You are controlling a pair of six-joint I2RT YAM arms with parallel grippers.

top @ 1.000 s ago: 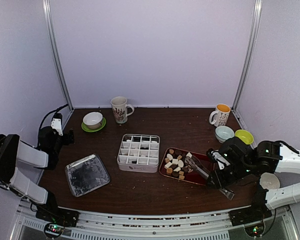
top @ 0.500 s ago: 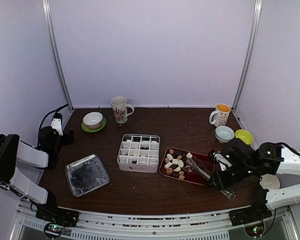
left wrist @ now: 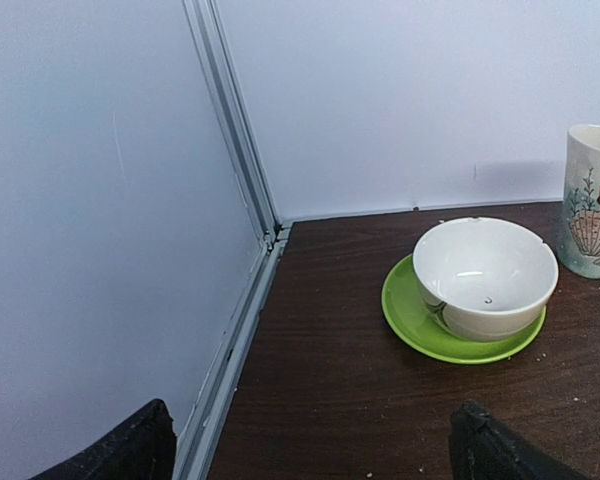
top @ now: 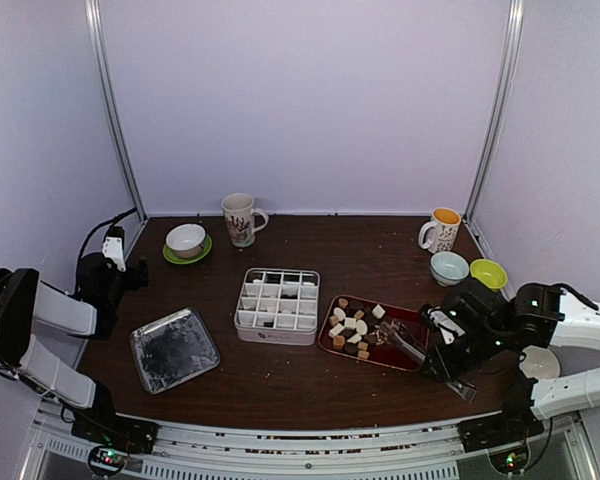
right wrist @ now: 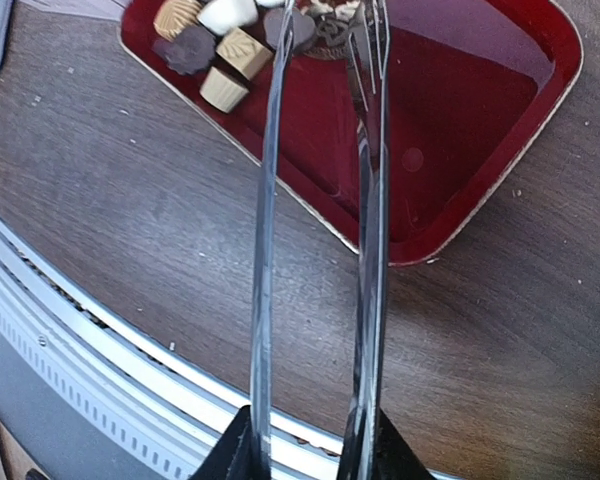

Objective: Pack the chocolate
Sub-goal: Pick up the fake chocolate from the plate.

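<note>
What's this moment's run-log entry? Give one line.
left gripper: open, facing white bowl | right gripper: shut on tongs | tong tips: among chocolates on red tray

Pose of the two arms. The left arm [top: 42,318] lies folded back at the far left, and the left gripper [left wrist: 310,455] is held level with its jaws spread wide, holding nothing. The right arm [top: 578,325] bends inward from the right with its wrist pitched down. The right gripper [right wrist: 310,458] is clamped on the handle end of the metal tongs [right wrist: 365,250], whose blades stand slightly apart.
</note>
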